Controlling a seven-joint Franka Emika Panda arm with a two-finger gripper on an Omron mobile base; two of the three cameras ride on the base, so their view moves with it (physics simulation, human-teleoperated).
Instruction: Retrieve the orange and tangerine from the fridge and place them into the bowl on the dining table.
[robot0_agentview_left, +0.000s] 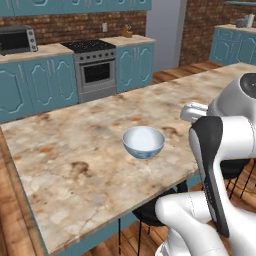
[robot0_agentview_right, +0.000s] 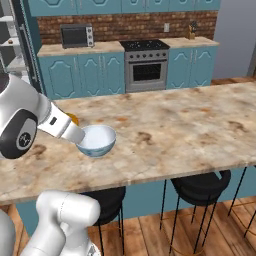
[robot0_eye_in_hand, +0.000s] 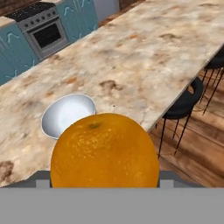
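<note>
The end effector grips a bright round orange fruit, which sits right in front of the hand camera and hides the finger tips; the jaws are set partway apart, as they must be to clamp something this wide. In the right base view a sliver of that orange shows just behind the white wrist, at the far left of the round bowl with a white inside and pale blue patterned outside. The fruit is held up in the air, clear of the beige marbled stone tabletop, so that it can be carried over the rim rather than rolled along the surface.

From the hand camera the bowl lies just beyond the orange, slightly to the left, near the edge of the tabletop where the black stools stand. It appears empty, so I judge this to be the first fruit arriving. The bowl sits well within the arm's reach, and the hand looks close enough that lowering over the opening and letting go should be the next call.
</note>
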